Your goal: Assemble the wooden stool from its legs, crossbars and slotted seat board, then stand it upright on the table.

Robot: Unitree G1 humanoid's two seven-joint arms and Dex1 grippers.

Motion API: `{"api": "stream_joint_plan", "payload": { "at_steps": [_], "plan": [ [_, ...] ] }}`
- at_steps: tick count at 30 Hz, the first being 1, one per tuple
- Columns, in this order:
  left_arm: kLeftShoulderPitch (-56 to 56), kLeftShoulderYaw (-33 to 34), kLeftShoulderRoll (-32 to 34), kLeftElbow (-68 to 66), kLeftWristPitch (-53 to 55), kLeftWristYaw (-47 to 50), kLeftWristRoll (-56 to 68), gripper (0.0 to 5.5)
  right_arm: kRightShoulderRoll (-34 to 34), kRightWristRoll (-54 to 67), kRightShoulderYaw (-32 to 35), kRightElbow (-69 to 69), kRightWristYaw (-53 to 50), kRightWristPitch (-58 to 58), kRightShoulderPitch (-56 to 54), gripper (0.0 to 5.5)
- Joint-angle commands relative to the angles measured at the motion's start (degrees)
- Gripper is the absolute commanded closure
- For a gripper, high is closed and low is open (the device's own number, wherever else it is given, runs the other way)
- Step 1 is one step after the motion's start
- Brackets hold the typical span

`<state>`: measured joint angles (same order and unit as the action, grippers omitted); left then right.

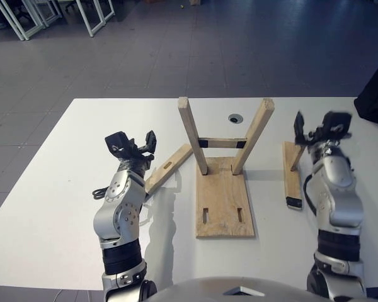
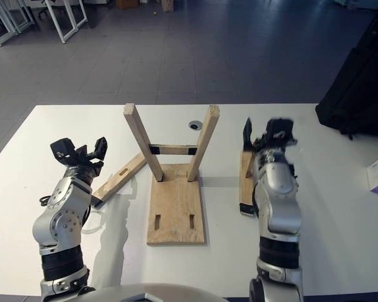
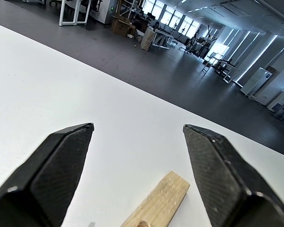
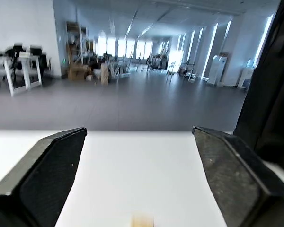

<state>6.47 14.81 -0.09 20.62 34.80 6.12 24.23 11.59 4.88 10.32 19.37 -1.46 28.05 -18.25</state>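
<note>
Currently: flat pale wooden slotted seat board [image 1: 223, 207] lies mid white table [image 1: 50, 189]. A leg pair joined by a dark-ended crossbar [image 1: 223, 143] stands in its far slots, leaving the near slots free. Loose wooden leg [image 1: 170, 167] lies beside the released, empty left end effector [image 1: 133, 143]. Second loose leg [image 1: 292, 182] lies beside the equally spread right end effector [image 1: 318, 129], seemingly staged for pickup.

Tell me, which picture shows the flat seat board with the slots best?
The left eye view: the seat board lies whole in the middle, both slots clear. The right eye view shows the same. The left wrist view catches a loose wooden piece instead.
</note>
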Motion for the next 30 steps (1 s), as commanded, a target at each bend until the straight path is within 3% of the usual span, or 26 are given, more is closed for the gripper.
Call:
{"api": "stream_joint_plan", "payload": {
  "at_steps": [1, 6, 11, 17, 20, 25, 27, 30],
  "plan": [
    [0.2, -0.1, -0.4, 0.7, -0.2, 1.0, -0.4, 2.0, -0.1, 1.5, 1.1, 1.2, -2.2, 11.1, -9.3, 2.04],
    [0.2, -0.2, -0.7, 0.6, -0.5, 1.1, -0.6, 2.0, 1.2, 1.5, 1.4, -5.7, -2.4, 22.4, -14.2, 2.04],
    [-0.1, -0.1, -0.9, 0.7, -0.7, 1.1, -0.7, 2.0, 0.0, 2.7, 2.4, -5.0, -2.6, 19.5, -19.7, 2.04],
    [0.3, 0.0, -0.9, 0.1, -1.0, 1.0, -0.7, 2.0, -0.3, -1.5, -1.9, -18.0, -1.7, 13.6, -4.9, 2.04],
    [-0.1, 0.5, -0.6, 0.1, -0.9, 0.9, -0.5, 2.0, -1.8, -0.6, -0.6, -19.6, -2.0, 10.0, -3.9, 2.04],
    [-0.2, 0.5, -1.0, 0.4, -1.0, 1.1, -0.6, 2.0, -0.8, 1.5, 1.4, -10.1, -1.2, 5.6, -9.9, 1.79],
    [-0.8, 0.3, -1.2, 1.0, -0.8, 1.2, -0.6, 2.0, 0.8, 1.4, 1.9, -1.8, -1.7, 8.6, -12.2, 1.29],
    [-2.0, 0.4, -0.8, 2.8, 0.4, 1.3, -0.3, 2.0, 0.5, 2.4, 2.4, 15.5, -3.0, 19.7, -6.8, 0.74]
  ]
}}
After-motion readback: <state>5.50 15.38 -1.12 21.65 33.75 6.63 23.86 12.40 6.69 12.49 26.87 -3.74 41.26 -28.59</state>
